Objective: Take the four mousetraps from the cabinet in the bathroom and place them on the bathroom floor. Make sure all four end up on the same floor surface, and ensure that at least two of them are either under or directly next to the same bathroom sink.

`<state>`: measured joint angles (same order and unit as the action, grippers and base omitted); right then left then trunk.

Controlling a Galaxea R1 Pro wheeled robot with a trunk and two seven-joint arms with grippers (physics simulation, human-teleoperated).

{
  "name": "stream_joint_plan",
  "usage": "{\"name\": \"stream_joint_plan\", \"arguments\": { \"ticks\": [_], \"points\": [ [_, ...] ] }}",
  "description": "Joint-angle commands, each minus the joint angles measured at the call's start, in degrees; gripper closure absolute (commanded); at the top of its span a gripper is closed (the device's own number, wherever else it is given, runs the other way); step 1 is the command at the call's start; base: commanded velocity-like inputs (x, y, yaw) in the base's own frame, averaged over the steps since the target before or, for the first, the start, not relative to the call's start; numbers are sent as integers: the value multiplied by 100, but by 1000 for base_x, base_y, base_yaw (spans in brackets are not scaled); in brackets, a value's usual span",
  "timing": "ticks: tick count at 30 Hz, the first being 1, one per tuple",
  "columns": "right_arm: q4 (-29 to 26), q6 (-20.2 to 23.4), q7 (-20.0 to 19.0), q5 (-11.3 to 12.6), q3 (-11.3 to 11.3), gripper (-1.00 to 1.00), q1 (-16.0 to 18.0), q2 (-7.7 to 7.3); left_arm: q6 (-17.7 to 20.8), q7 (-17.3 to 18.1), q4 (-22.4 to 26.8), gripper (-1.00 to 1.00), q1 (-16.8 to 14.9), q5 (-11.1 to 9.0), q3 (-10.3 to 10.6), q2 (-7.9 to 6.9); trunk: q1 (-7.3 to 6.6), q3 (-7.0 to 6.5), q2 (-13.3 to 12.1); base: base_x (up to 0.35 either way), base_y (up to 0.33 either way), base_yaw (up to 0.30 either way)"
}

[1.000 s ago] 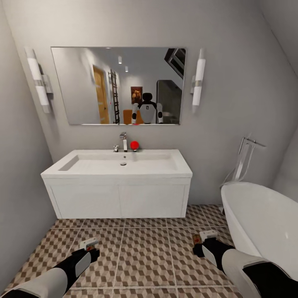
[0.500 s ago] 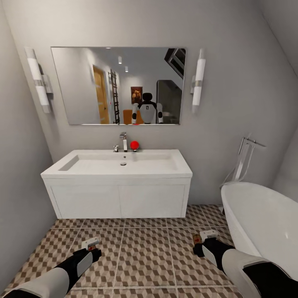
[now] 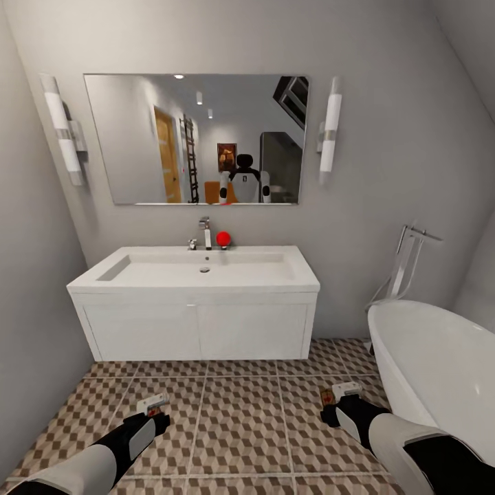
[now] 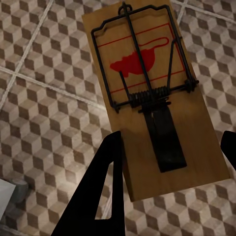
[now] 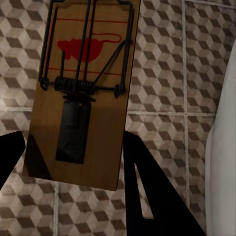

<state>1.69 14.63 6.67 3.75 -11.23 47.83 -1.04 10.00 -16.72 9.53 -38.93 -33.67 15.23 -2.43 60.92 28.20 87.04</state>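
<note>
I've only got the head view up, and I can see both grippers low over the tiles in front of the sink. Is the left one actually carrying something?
Observer: Yes. The left wrist view shows the left gripper shut on a wooden mousetrap with a red mouse print.
Operator: And the right?
Observer: The right gripper is shut on a second mousetrap; its dark spring bar and plate face the camera.
Operator: Is anything under them?
Observer: Just the cube-patterned bathroom floor behind the left trap, and the white bathtub edge beside the right one.
</note>
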Motion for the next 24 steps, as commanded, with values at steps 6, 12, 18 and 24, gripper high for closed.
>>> {"name": "stream_joint_plan", "arguments": {
  "ticks": [6, 12, 18, 24],
  "points": [
    [7, 7, -21, 31, -46, 100, 7, -1, 32, -42, 6, 100, -1, -9, 55, -12, 132, 114, 246, 0, 0, 0],
    [7, 0, -46, 30, -46, 100, 7, -1, -83, -42, -29, 100, -1, -10, 58, -15, 264, 222, 486, 0, 0, 0],
    [7, -10, -81, 30, -46, 100, 7, -1, -349, -42, -59, 100, -1, -16, 59, -19, 396, 330, 727, 0, 0, 0],
    [7, -1, -79, 27, -46, 100, 7, 2, -416, -42, -65, 100, -1, -6, 59, -21, 528, 437, 968, 0, 0, 0]
  ]
}}
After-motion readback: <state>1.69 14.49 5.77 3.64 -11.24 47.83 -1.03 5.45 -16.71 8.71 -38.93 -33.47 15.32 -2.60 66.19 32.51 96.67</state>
